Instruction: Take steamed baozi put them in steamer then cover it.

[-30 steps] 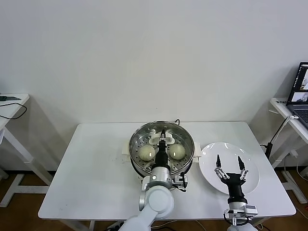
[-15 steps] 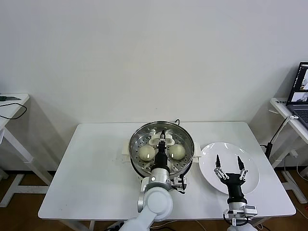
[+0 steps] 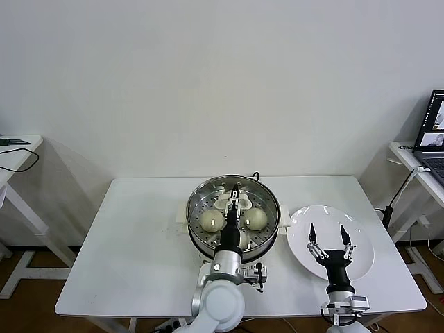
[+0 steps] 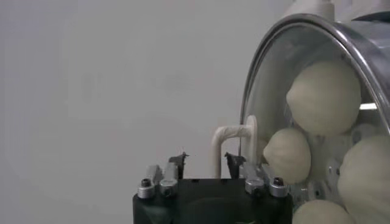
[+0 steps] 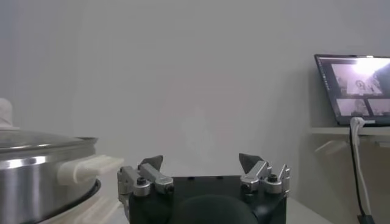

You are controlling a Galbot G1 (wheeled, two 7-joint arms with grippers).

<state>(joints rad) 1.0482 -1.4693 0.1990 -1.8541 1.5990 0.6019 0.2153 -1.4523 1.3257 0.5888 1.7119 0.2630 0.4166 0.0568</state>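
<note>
Table: white top carrying the steamer near its middle and a plate toward the robot's right.
Steamer: round shiny steel basket on a white pot base with side handles; in the right wrist view its steel wall and one white handle show at the edge of the frame.
Cover: clear glass lid with a metal rim, lying on the steamer; its white handle stands at the centre.
Steamed baozi: cream-white buns lying inside the steamer under the glass; two show plainly in the head view, one on each side of the lid handle, and the left wrist view shows four through the lid.
Left gripper: over the middle of the cover, at the lid handle; fingers parted, one on each side of the handle, and no grip on it can be seen.
Left fingertips: dark tips standing apart, with the white handle rising between them.
Right gripper: hanging above the plate, well apart from the steamer; fingers spread wide, nothing between them.
Plate: flat, white, round, just beside the steamer on the robot's right.
Laptop: open, screen lit, on a side table at the far right.
</note>
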